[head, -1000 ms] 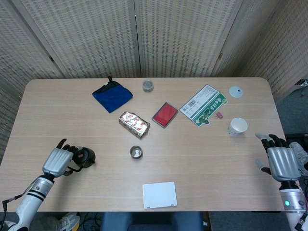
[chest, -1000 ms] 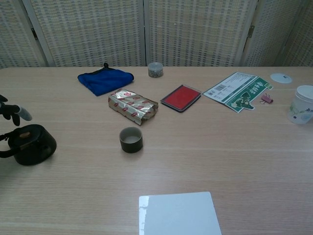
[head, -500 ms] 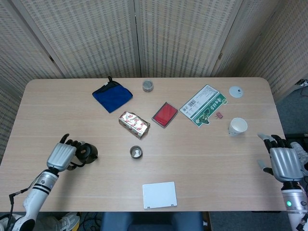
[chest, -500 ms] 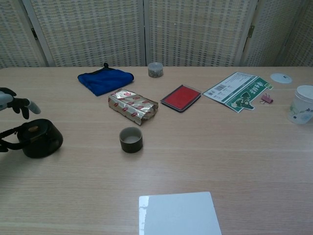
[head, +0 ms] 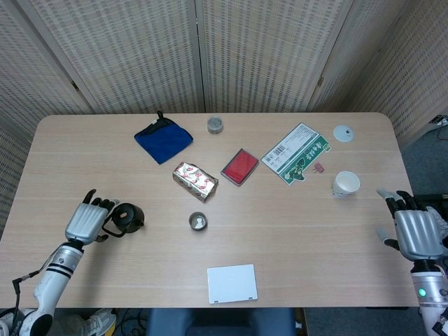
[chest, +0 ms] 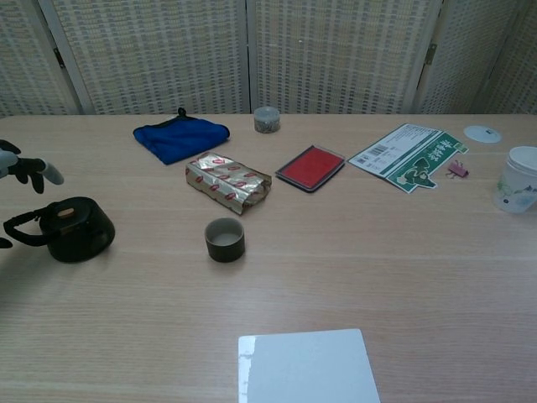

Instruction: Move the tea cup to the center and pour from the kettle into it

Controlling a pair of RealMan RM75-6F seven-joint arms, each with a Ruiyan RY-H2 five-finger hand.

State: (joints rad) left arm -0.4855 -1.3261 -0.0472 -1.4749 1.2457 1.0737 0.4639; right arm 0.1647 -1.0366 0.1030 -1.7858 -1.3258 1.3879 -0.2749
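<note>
Since the earlier frames, your left hand (head: 86,222) has carried the kettle (head: 129,216) a little toward the table's middle, and the kettle now stands upright on the table (head: 294,231). The hand is at the kettle's handle on its outer side; its fingers (chest: 33,170) are partly spread, and whether they grip the handle cannot be told from either view. Your right hand (head: 416,234) has drifted slightly outward and hovers off the right table edge, fingers apart, holding nothing. The tea cup (head: 198,222) sits near the table's centre, well apart from the kettle, just below the foil packet (head: 195,180). The white paper cup (head: 345,183) stands near the right edge, close to your right hand but not touching it. A blue cloth (head: 163,138), a red pad (head: 240,166) and a white card (head: 232,283) also lie on the table.
</note>
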